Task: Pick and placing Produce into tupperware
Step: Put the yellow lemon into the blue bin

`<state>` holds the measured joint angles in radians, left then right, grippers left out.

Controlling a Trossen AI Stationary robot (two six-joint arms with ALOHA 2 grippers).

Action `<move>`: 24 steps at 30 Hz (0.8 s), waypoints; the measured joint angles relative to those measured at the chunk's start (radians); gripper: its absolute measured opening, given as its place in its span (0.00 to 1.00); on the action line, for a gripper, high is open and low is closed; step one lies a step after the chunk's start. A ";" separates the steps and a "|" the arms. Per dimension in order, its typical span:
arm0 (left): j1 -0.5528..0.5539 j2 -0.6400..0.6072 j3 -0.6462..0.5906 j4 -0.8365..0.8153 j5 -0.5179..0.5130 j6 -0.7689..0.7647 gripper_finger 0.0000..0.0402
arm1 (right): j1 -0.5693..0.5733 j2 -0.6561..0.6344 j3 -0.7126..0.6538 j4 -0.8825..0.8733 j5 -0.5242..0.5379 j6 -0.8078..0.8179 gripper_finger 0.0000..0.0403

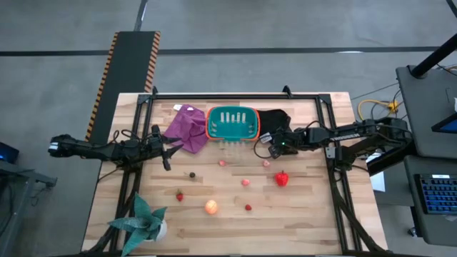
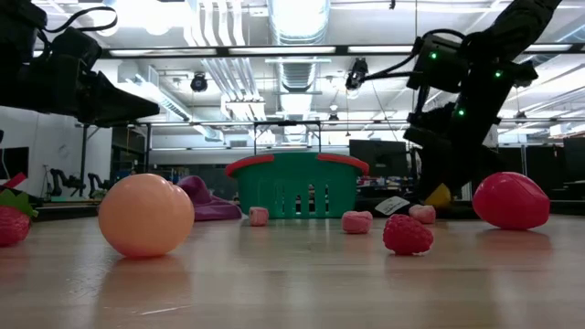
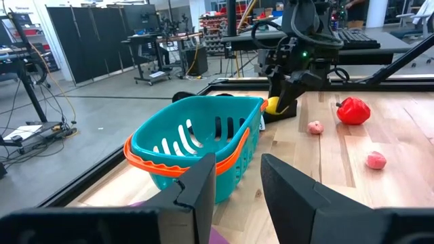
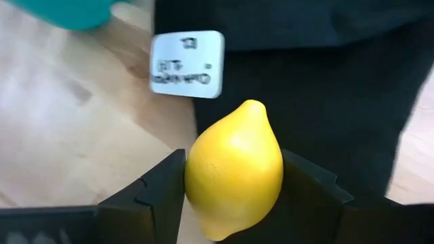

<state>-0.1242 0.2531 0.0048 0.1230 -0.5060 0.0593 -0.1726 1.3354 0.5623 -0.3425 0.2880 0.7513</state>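
Observation:
The teal tupperware with its orange rim stands at the table's far middle, between a purple cloth and a black cloth. My right gripper is just right of it, shut on the yellow lemon, over the black cloth's near edge. My left gripper waits open at the table's left, by the purple cloth. Loose produce lies on the table: a red pepper, an orange ball, and small pink, red and dark pieces. My right gripper pinches the lemon's two opposite sides at its widest part, one finger on each. The fingers slant down from the table's right side and lie along the lemon, whose pointed tip faces away from the wrist. I cannot tell whether the lemon is lifted clear.
A green spiky plant stands at the near left corner. A white tag lies on the black cloth's edge beside the lemon. Black frame rails run along the table's far, left and right sides. Bare wood shows between the scattered pieces.

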 joint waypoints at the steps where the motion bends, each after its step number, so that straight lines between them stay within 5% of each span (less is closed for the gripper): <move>1: 0.000 0.000 0.000 0.000 0.000 0.000 0.26 | 0.001 0.000 0.006 -0.001 -0.003 0.000 0.49; 24: 0.000 0.000 0.000 0.000 0.000 0.000 0.26 | 0.002 -0.176 0.188 -0.018 0.006 -0.188 0.49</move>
<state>-0.1244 0.2531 0.0048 0.1230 -0.5060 0.0595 -0.1707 1.1597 0.7500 -0.3609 0.2945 0.5629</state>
